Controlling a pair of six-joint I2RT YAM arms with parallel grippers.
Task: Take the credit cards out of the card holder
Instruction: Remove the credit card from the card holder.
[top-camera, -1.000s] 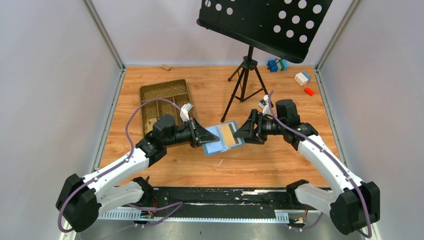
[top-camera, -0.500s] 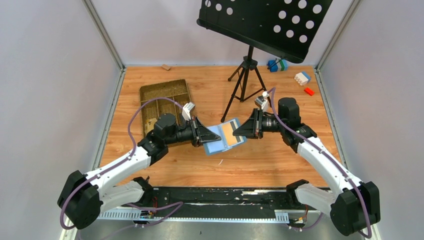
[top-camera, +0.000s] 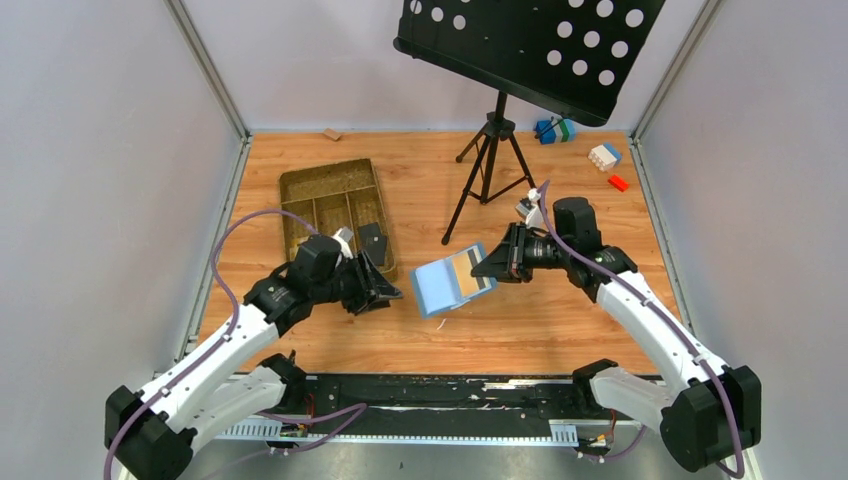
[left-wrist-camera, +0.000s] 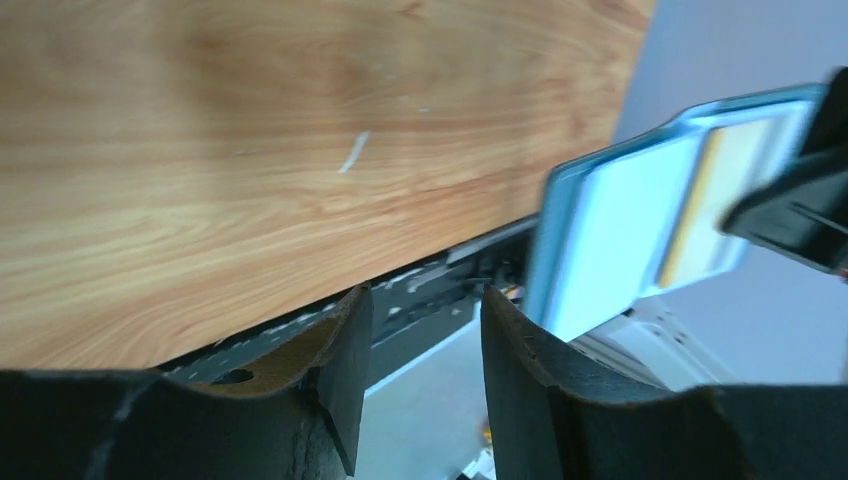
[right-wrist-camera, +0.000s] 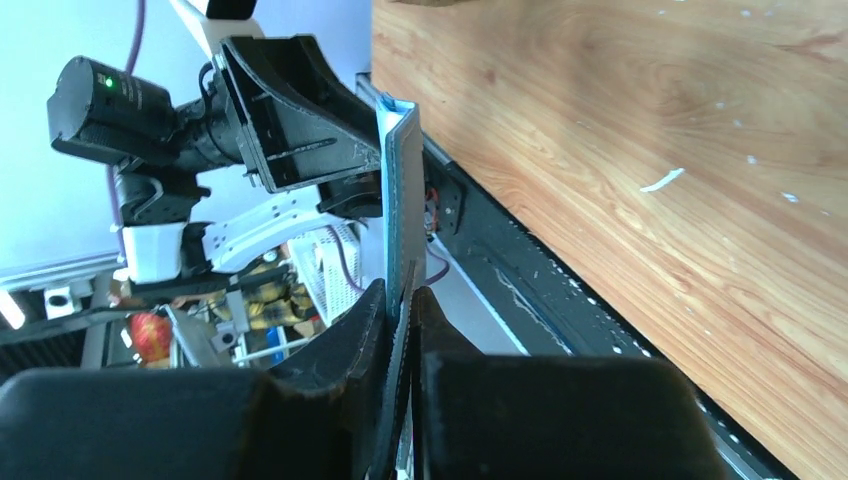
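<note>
Above the middle of the wooden table (top-camera: 540, 320), the open blue card holder (top-camera: 447, 282) is held up by the right gripper (top-camera: 488, 267).
Its fingers (right-wrist-camera: 365, 320) are pinched tight on the holder's edge; the left gripper (top-camera: 388, 293) is seen partly open, empty, near the holder, not touching.

Bright, even overhead light, soft shadows; left wrist view's card holder (left-wrist-camera: 640, 220) blurry.

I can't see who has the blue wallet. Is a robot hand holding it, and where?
The right gripper is shut on the card holder, pinching its edge on the tan-pocket side. The left gripper is open, holding nothing.
</note>
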